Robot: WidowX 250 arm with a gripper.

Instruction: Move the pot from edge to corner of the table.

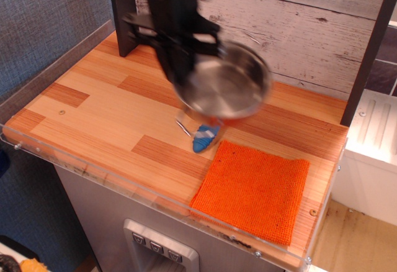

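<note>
The shiny steel pot [229,87] hangs in the air, tilted and blurred by motion, above the middle-back of the wooden table [93,107]. One wire loop handle [182,126] hangs below its left rim. My black gripper [185,76] reaches down from the top and is shut on the pot's left rim. Its fingers are blurred and partly hidden by the pot.
An orange square cloth [254,188] lies bare at the front right. A spoon's blue handle [203,137] shows just below the pot. A dark post [124,17] stands at the back left. A clear acrylic rim [111,182] runs along the front edge.
</note>
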